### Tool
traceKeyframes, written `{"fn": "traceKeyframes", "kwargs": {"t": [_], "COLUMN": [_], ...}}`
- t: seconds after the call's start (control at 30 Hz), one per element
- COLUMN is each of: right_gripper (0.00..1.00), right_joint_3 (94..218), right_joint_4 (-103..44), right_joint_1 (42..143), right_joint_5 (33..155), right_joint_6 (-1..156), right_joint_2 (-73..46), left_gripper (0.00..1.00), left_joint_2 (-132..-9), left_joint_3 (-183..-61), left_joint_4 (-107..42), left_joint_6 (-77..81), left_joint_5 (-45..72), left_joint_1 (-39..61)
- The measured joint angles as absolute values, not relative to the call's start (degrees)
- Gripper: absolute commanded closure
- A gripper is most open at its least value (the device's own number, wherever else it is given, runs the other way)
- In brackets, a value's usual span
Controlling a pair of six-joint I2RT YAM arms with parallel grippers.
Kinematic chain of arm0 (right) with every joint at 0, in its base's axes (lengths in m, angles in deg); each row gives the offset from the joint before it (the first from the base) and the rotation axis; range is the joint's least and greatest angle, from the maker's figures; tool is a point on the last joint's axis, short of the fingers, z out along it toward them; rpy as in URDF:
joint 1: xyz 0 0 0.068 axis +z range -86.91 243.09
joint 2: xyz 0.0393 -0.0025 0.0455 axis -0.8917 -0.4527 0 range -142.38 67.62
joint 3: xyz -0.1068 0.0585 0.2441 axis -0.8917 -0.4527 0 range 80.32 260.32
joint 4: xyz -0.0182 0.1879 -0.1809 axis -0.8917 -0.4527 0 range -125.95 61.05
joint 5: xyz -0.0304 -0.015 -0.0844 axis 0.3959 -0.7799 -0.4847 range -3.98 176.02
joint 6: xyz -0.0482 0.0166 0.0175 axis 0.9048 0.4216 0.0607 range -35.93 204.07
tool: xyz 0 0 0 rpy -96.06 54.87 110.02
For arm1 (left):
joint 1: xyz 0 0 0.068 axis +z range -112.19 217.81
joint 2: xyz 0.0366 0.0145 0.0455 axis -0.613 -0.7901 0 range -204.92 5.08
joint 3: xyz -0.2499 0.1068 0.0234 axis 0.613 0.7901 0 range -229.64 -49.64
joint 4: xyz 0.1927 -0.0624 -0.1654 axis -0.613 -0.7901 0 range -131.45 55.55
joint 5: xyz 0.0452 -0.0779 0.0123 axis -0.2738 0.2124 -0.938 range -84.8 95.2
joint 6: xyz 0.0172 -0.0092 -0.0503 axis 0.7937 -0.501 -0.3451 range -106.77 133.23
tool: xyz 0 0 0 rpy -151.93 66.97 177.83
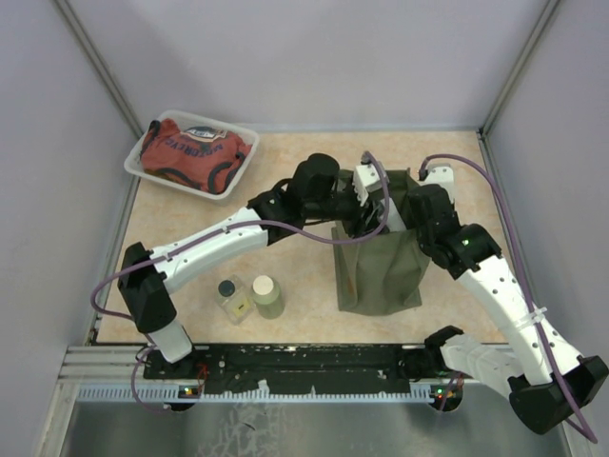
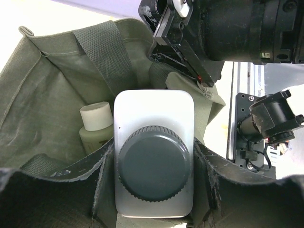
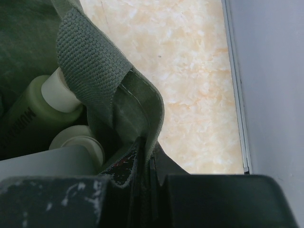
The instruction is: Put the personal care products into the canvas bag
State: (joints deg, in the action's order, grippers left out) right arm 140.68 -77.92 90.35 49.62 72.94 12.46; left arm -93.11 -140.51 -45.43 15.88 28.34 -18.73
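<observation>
The olive-green canvas bag stands right of centre. My left gripper is over its mouth, shut on a white bottle with a dark cap, held tilted well over between the fingers. My right gripper is shut on the bag's right rim beside the strap. Inside the bag lie an olive-green bottle with a cream cap, lettered on its side, and a second cream cap. On the table stand a clear dark-capped bottle and an olive-green cream-capped bottle.
A clear plastic tray with a red printed cloth bundle sits at the back left. Grey walls close in the table on the left, back and right. A black rail runs along the near edge.
</observation>
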Motion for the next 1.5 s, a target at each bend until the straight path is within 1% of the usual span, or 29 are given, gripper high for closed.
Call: {"fn": "traceKeyframes", "kwargs": {"t": [0.13, 0.53, 0.83, 1.1, 1.4, 1.43, 1.47, 1.5], "right_gripper": [1.0, 1.0, 1.0, 1.0, 1.0, 1.0, 1.0, 1.0], "right_joint_3": [140.68, 140.68, 140.68, 140.31, 140.31, 140.31, 140.31, 140.31], "right_joint_4": [-78.03, -78.29, -78.27, -77.79, -77.44, -77.48, -77.46, -77.48], "right_joint_1": [90.35, 90.35, 90.35, 90.35, 90.33, 90.33, 90.33, 90.33], "right_joint_5": [49.6, 48.83, 48.77, 49.42, 49.66, 49.64, 49.64, 49.62], "right_joint_6": [72.87, 72.91, 72.91, 72.28, 72.28, 72.3, 72.32, 72.32], "right_joint_2": [12.51, 12.51, 12.51, 12.38, 12.33, 12.33, 12.33, 12.33], "left_gripper": [1.0, 1.0, 1.0, 1.0, 1.0, 0.97, 0.92, 0.84], "left_joint_2": [-91.88, -91.93, -92.43, -91.16, -91.1, -91.42, -92.12, -92.74], "left_joint_3": [-138.33, -138.2, -144.64, -145.04, -145.54, -145.78, -146.35, -146.7], "left_joint_4": [-43.1, -41.26, -51.64, -60.34, -64.52, -64.49, -64.52, -64.45], "left_joint_6": [14.29, 9.68, 10.79, 11.99, 13.96, 14.13, 14.37, 14.46], "left_joint_5": [28.86, 33.65, 34.5, 30.77, 25.04, 24.69, 24.34, 24.1], "left_joint_1": [-18.73, -18.73, -19.8, -20.96, -21.31, -21.31, -21.33, -21.35]}}
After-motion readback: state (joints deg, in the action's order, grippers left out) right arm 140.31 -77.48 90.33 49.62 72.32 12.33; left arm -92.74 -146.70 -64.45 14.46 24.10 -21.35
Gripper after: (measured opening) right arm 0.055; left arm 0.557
